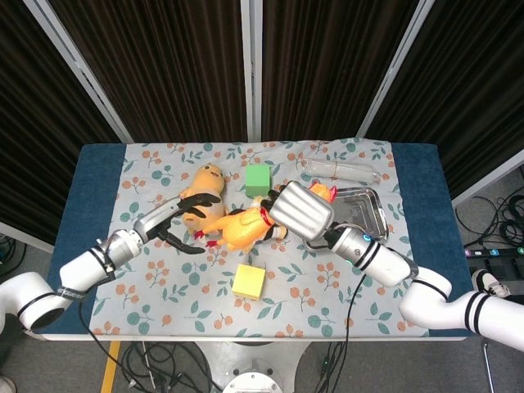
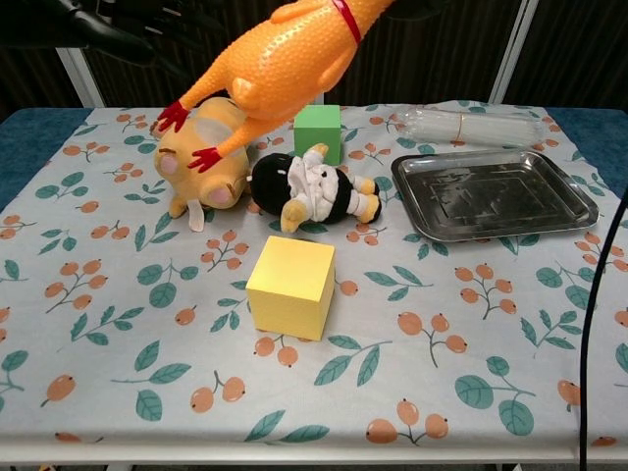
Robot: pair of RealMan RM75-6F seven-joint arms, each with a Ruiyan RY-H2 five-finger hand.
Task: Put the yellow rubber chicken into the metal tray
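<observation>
In the head view, above the middle of the table: right hand (image 1: 301,211) holds the yellow rubber chicken (image 1: 242,229) by the neck end, body and red feet hanging out toward the robot's left. The chicken is in the air, over the black-and-white doll (image 1: 274,223) and just beside the orange plush (image 1: 205,196). The metal tray (image 1: 368,214) sits on the far side of the right hand, partly hidden by it; the visible part has nothing in it. Left hand (image 1: 182,223) is out over the cloth near the chicken's feet, fingers spread, nothing in them. Whether a fingertip touches the chicken I can't tell from this angle.

In the chest view: chicken (image 2: 280,64) hangs high, tilted, red feet down over the orange plush (image 2: 201,152), head end cut off by the top edge. The right hand itself is out of frame here. Dark fingers of the left hand (image 2: 103,25) show at top left, apart from the chicken. Tray (image 2: 579,201) lies flat on the right, bare, well apart from the chicken. Yellow cube (image 2: 291,286) and green cube (image 2: 318,131) sit untouched on the cloth.

Progress, my read: pickup done, placement not. The chicken is on the wrong side of the table from the tray. What's left is carrying it across to the tray, lowering it and letting go.
</observation>
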